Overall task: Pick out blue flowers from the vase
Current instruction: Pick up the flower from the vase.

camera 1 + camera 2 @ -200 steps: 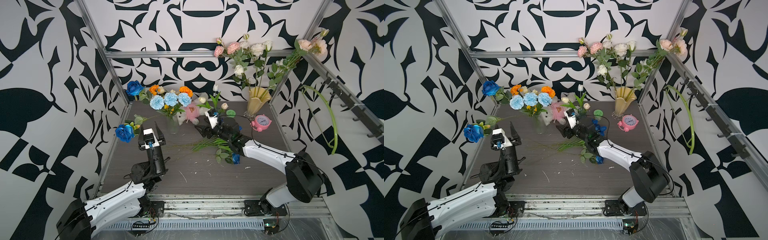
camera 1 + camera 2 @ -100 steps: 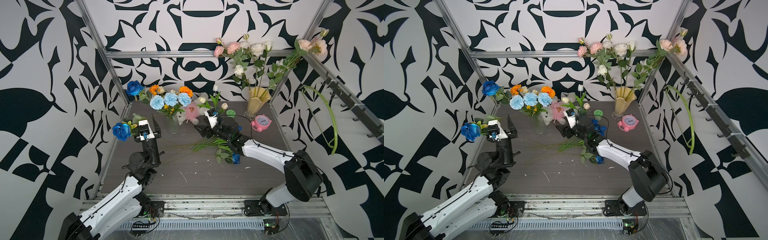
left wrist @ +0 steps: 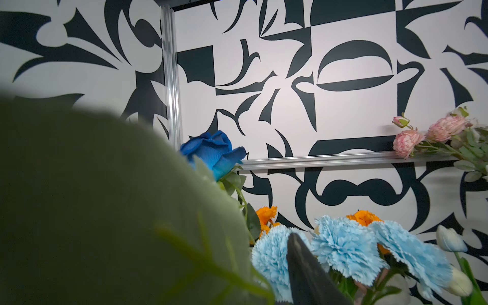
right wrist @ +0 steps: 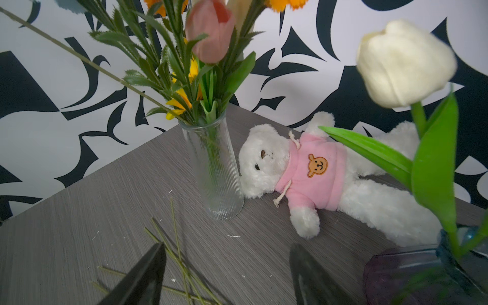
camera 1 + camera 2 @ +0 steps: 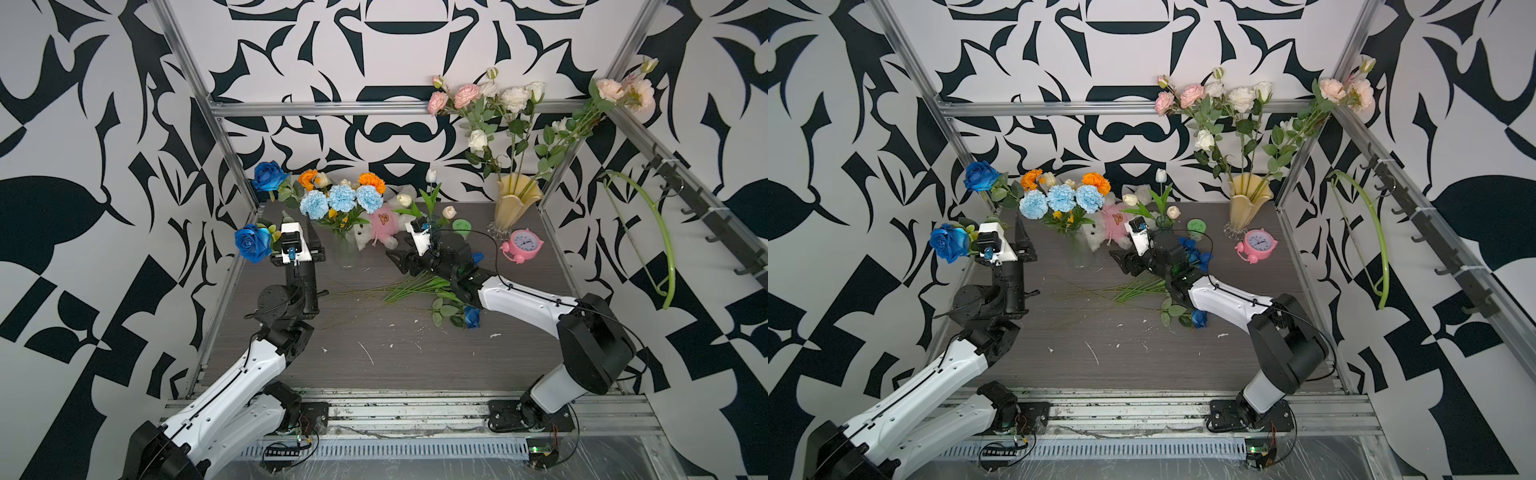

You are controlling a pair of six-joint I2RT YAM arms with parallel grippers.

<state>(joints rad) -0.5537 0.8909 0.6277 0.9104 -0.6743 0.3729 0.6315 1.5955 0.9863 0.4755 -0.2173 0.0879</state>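
A clear ribbed glass vase (image 5: 345, 249) (image 4: 214, 169) holds pale-blue carnations (image 5: 341, 198) (image 3: 343, 245) and a deep-blue rose (image 5: 268, 175) (image 3: 214, 153) at the back. A second deep-blue rose (image 5: 252, 242) leans out left, right beside my raised left gripper (image 5: 309, 235). In the left wrist view a blurred leaf (image 3: 105, 211) hides one finger, so its grip is unclear. My right gripper (image 4: 227, 264) (image 5: 395, 257) stands open and empty, low over loose green stems (image 5: 407, 286). A blue rose (image 5: 472, 316) lies on the table by the right arm.
A white teddy bear in pink (image 5: 384, 226) lies next to the vase. White tulips (image 5: 432, 199) stand in a small dark vase (image 4: 422, 264). A yellow vase of pink and white roses (image 5: 515, 203) and a pink clock (image 5: 524, 243) are back right. Orange marigolds (image 5: 371, 179) share the glass vase.
My left arm has risen and reached back to the leaning blue rose, whose head shifted upward. Its jaws have narrowed. The right arm has stayed put.
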